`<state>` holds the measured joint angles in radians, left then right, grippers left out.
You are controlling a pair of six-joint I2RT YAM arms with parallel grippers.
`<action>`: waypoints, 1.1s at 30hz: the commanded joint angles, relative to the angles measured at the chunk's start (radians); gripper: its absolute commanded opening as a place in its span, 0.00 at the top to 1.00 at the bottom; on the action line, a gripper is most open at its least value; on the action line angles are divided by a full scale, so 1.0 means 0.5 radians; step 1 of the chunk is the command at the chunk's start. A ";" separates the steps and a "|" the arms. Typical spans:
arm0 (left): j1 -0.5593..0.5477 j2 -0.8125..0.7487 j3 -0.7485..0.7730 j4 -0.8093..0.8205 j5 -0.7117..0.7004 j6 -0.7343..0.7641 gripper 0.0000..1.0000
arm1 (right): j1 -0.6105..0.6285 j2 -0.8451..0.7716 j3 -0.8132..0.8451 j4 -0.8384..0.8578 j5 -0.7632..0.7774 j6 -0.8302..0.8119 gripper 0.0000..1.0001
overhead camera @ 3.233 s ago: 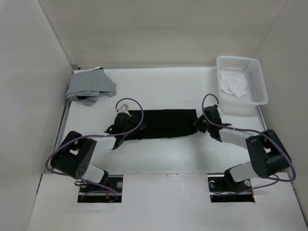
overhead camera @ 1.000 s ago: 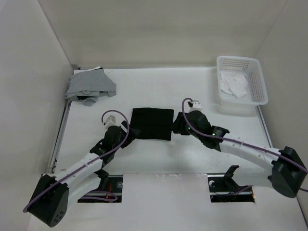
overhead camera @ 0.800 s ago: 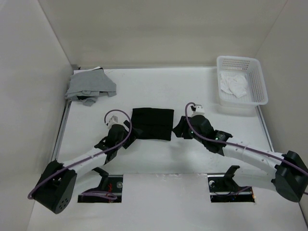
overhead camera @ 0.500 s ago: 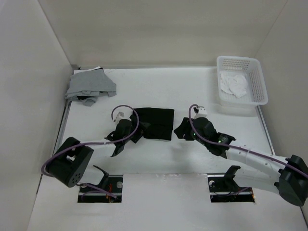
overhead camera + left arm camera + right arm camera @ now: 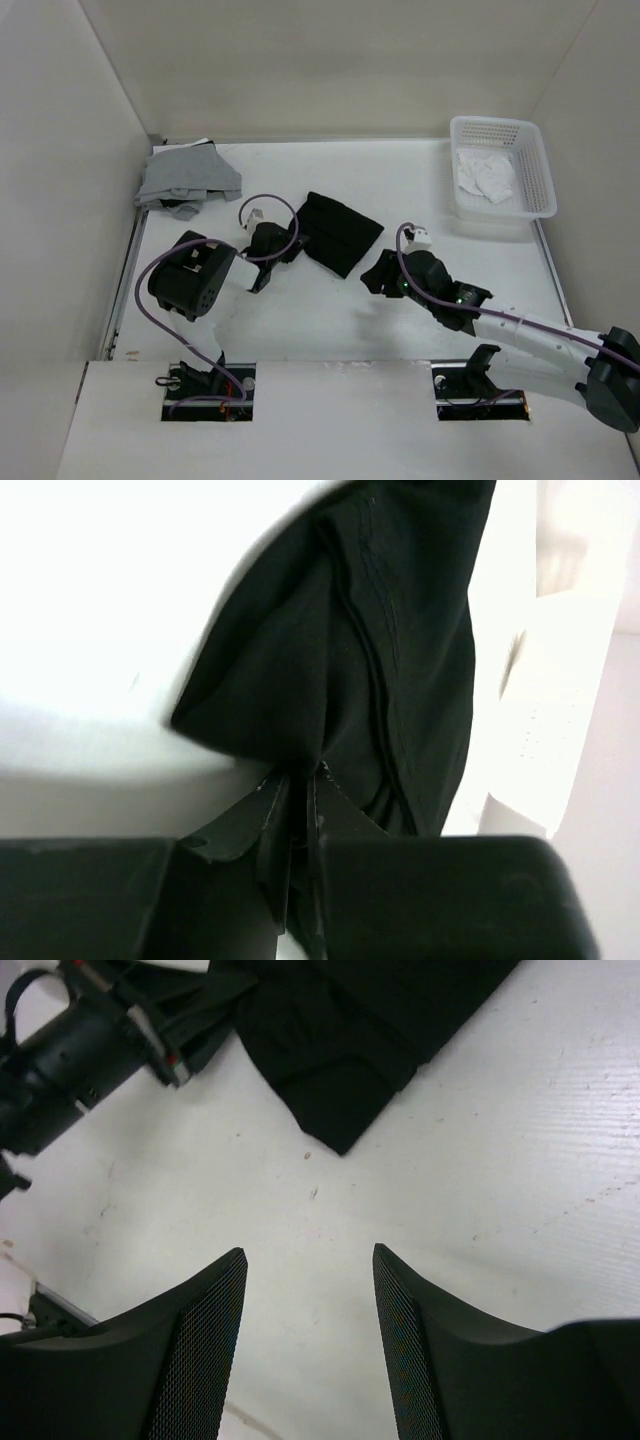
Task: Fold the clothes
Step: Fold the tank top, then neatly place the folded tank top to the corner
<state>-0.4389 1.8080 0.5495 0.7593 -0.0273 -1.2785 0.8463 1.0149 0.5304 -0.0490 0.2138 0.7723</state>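
Black garment (image 5: 342,232), folded, centre frame: left gripper (image 5: 288,243) clamped on its left edge, likely to reposition it; right gripper (image 5: 374,278) agape, empty, lower right.

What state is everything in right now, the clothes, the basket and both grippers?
black garment: folded compact, lying askew, one edge pinched.
left gripper: shut on black garment.
right gripper: open, holding nothing.
grey clothes: loose heap, far left.
white cloth: crumpled inside basket.
basket: upright, far right.
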 commanded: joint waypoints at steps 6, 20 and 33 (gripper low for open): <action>0.060 -0.017 0.505 -0.386 -0.068 0.572 1.00 | 0.009 -0.103 -0.018 0.089 0.014 0.035 0.42; 0.740 -0.048 1.487 -0.868 0.048 0.922 1.00 | -0.120 -0.072 0.096 0.101 -0.090 -0.099 0.40; 1.533 -0.094 0.816 -0.344 -0.212 0.333 0.15 | -0.133 -0.020 0.123 0.104 -0.145 -0.139 0.39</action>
<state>0.3817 1.8359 1.0191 0.4297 -0.1207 -1.0096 0.7799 0.9997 0.5480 -0.0433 0.1490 0.7193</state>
